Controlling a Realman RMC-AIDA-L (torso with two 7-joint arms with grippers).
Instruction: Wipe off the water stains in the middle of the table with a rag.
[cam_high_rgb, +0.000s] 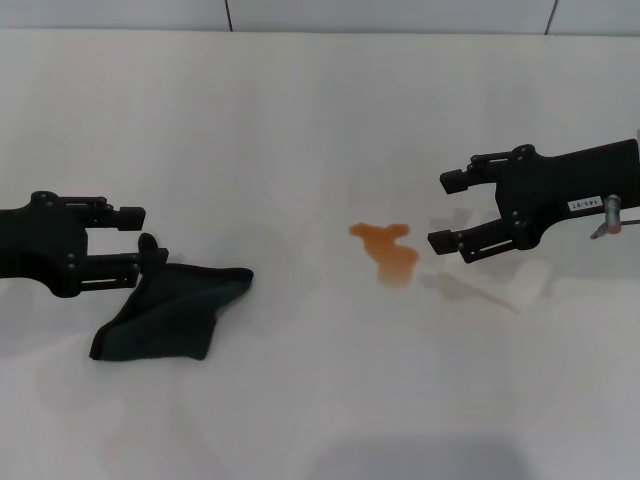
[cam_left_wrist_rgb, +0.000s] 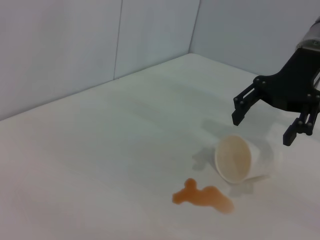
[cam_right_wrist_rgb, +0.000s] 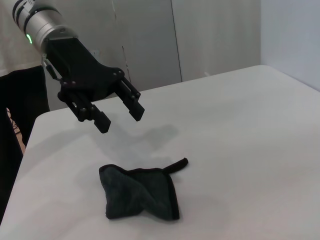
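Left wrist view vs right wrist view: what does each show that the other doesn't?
Only the left wrist view shows the orange stain, the tipped-over plastic cup beside it, and the right pincer, open above the cup. Only the right wrist view shows the dark rag lying crumpled and the left pincer, open above the rag and not touching it. Both show the white table.

Left gripper (cam_high_rgb: 132, 238) reaches in from the left side, raised, apparently clear of the surface, its two fingers spread apart. Right gripper (cam_high_rgb: 447, 211) reaches in from the right side, likewise raised, wrist tilted downward, its two fingers spread apart and pointing toward centre.
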